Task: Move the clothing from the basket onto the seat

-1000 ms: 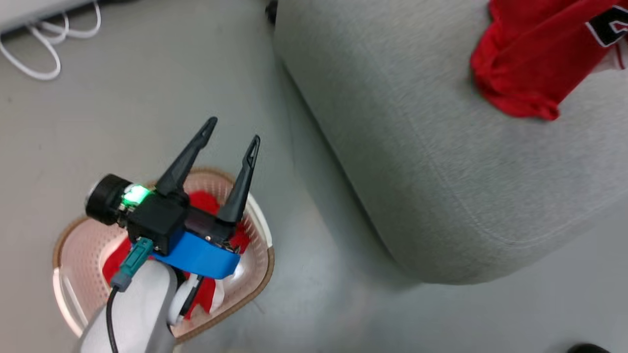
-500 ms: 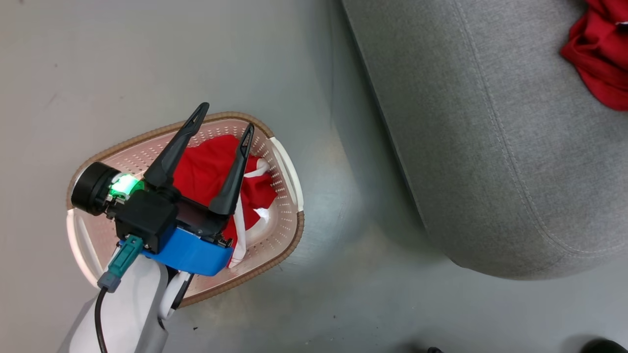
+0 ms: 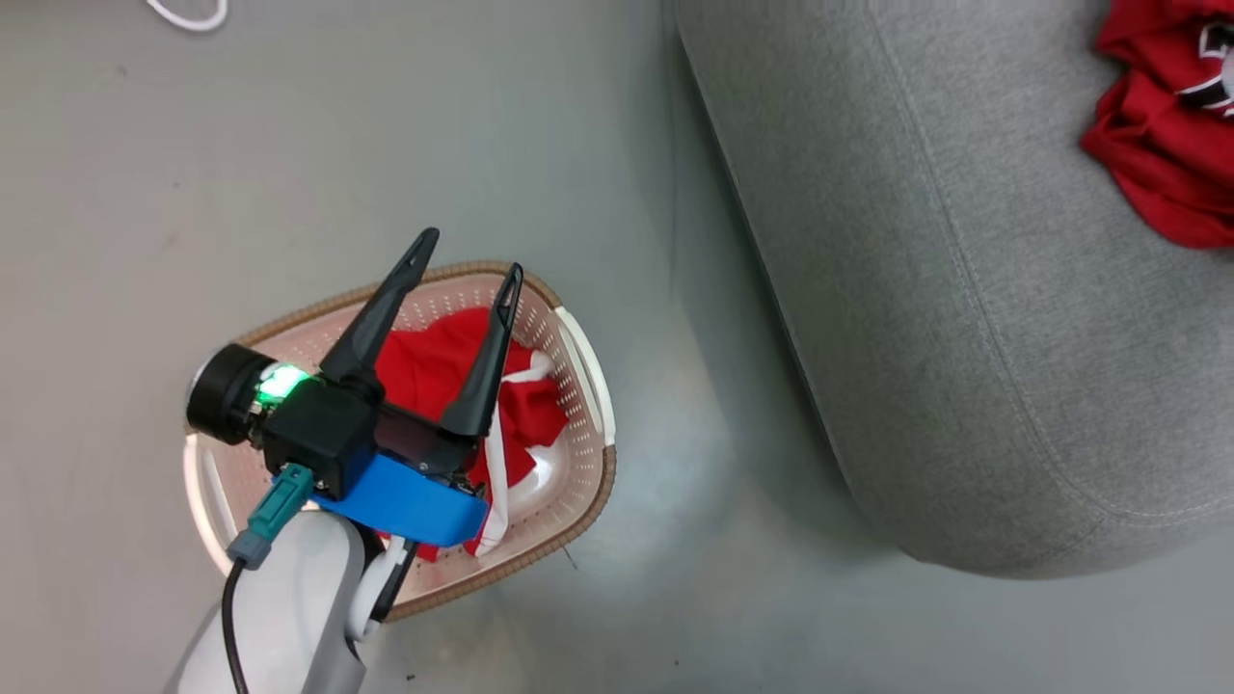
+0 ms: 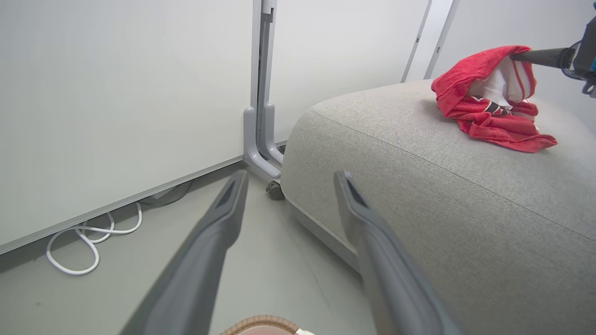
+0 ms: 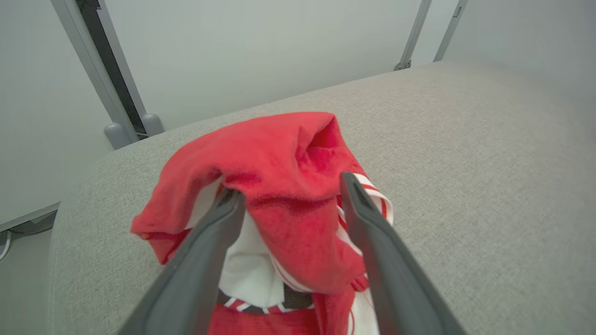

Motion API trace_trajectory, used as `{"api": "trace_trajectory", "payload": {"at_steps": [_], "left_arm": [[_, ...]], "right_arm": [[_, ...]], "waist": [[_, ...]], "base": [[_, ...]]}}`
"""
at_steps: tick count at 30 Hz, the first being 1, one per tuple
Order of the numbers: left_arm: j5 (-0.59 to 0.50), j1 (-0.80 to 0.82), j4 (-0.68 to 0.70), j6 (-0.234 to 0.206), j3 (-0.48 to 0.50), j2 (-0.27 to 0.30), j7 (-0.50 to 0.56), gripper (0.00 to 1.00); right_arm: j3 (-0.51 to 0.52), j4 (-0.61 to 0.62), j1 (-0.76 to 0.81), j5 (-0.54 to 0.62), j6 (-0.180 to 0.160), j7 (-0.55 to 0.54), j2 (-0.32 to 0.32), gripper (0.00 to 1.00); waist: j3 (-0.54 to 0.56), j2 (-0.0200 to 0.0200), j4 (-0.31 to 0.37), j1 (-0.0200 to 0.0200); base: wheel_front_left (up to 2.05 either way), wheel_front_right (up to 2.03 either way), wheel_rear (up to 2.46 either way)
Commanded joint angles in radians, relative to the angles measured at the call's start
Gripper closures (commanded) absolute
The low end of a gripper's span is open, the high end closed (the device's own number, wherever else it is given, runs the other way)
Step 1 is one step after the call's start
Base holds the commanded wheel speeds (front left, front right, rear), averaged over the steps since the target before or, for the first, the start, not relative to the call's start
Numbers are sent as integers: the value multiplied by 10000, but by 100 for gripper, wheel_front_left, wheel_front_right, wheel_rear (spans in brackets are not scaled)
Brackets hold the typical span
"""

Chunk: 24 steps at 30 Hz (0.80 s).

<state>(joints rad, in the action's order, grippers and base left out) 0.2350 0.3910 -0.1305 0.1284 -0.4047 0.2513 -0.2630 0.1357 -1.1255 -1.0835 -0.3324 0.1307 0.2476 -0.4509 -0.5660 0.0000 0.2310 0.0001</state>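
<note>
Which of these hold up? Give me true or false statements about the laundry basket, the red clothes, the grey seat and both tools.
The cream-white perforated plastic basket stands on the floor. True.
The basket is empty. False: red fabric with white trim lies in it.
The left tool is shut on fabric. False: its fingers are spread over the basket, holding nothing.
A red garment with black-and-white lettering lies on the large light grey upholstered seat. True.
The spread fingers of the right tool have that garment draped over them. True.
</note>
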Motion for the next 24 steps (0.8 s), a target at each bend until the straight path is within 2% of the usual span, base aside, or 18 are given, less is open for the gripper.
{"api": "trace_trajectory", "payload": {"at_steps": [1,12,19,24], "left_arm": [[77,-85,-95,-17,-31,-55,-29,0],[541,-1040,-1017,17,95,-828,-29,0],[751,-2009,-1625,21,448,-1135,-29,0],[793,-2516,-2004,22,813,-1242,-29,0]], "right_arm": [[-66,-89,250,112,1,-28,-78,0],[-1027,120,1874,198,1,45,-253,0],[-1638,1174,3637,-134,1,125,7,0],[-1816,2298,5003,-329,1,117,137,0]], "waist": [[400,0,-84,-1],[2840,0,-712,-1],[4436,0,-1281,-1],[5194,0,-1758,-1]], "base": [[0,0,0],[0,0,0],[0,0,0],[0,0,0]]}}
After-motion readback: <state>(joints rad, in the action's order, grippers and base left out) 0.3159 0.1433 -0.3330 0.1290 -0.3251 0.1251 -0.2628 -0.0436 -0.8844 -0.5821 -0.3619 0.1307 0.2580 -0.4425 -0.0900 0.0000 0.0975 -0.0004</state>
